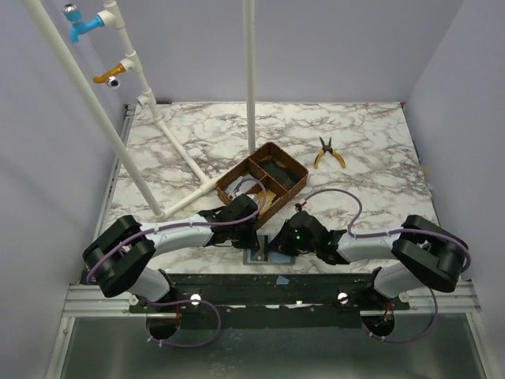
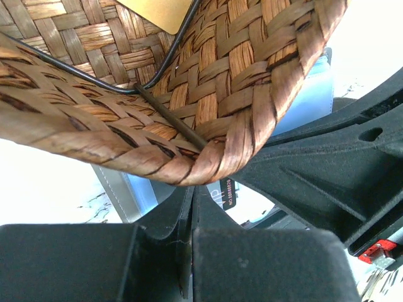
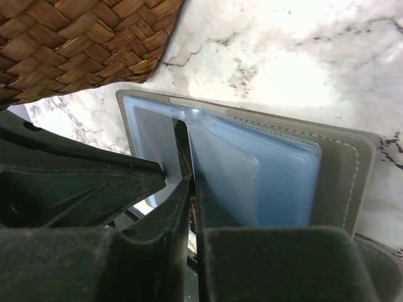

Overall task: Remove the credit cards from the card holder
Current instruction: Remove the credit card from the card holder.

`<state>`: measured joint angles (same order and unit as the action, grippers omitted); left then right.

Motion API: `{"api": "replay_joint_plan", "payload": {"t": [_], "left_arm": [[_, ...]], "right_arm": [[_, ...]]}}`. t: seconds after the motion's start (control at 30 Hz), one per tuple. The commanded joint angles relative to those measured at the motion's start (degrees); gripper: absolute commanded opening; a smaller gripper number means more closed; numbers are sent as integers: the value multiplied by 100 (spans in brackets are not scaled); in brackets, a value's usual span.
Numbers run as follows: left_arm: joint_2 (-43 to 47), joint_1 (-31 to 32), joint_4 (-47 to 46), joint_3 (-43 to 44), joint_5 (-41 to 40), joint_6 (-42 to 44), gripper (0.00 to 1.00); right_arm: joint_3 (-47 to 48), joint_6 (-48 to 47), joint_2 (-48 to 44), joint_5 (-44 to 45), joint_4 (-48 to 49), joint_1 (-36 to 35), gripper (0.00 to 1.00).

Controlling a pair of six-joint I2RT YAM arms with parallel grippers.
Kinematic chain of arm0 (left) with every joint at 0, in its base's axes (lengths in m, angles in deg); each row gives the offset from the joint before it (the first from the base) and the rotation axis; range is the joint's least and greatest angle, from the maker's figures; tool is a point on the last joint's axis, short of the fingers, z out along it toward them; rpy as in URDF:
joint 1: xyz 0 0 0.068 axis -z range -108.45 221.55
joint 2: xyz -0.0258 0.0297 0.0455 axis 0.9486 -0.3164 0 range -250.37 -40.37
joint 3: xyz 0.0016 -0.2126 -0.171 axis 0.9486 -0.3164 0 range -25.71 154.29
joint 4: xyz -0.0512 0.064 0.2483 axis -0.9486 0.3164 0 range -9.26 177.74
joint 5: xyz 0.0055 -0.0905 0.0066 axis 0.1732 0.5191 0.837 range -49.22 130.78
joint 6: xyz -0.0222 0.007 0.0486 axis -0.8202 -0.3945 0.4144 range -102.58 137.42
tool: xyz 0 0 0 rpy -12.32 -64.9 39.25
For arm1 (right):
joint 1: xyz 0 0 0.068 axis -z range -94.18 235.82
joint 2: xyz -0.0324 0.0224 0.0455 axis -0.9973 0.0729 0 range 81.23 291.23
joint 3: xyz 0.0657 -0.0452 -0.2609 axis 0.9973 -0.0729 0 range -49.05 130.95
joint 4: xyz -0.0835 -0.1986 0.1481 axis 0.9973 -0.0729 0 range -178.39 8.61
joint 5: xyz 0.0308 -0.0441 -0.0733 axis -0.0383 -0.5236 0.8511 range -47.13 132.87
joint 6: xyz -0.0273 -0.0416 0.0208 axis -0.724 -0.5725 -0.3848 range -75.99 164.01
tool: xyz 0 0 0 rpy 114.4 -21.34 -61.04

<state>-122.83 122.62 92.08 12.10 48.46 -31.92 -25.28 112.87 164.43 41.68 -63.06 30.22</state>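
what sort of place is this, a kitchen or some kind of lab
Most likely a robotics lab test cell, not a kitchen: plain walls box in a marble-pattern table, a white pipe frame carries toy-like taps, and two robot arms are bolted to a metal rail.

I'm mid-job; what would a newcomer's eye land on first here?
Both arms meet at the near edge of the table, left pincer and right pincer crowded over the open grey card holder, its pale blue pockets showing. Just behind sits the brown woven tray, with yellow-handled pliers farther right.
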Motion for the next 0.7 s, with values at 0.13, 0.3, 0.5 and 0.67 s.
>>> {"api": "replay_joint_plan", "payload": {"t": [0.13, 0.3, 0.5, 0.67], "left_arm": [[108, -4, 366, -137, -42, 59, 0], [527, -32, 747, -113, -294, 98, 5], [581, -105, 817, -184, -390, 138, 4], [377, -105, 706, -198, -406, 126, 2]], "right_arm": [[-302, 102, 95, -127, 138, 75, 1], [-374, 116, 30, -67, 68, 87, 1], [-384, 92, 11, -78, 48, 101, 1], [-355, 60, -41, -62, -31, 101, 1]]}}
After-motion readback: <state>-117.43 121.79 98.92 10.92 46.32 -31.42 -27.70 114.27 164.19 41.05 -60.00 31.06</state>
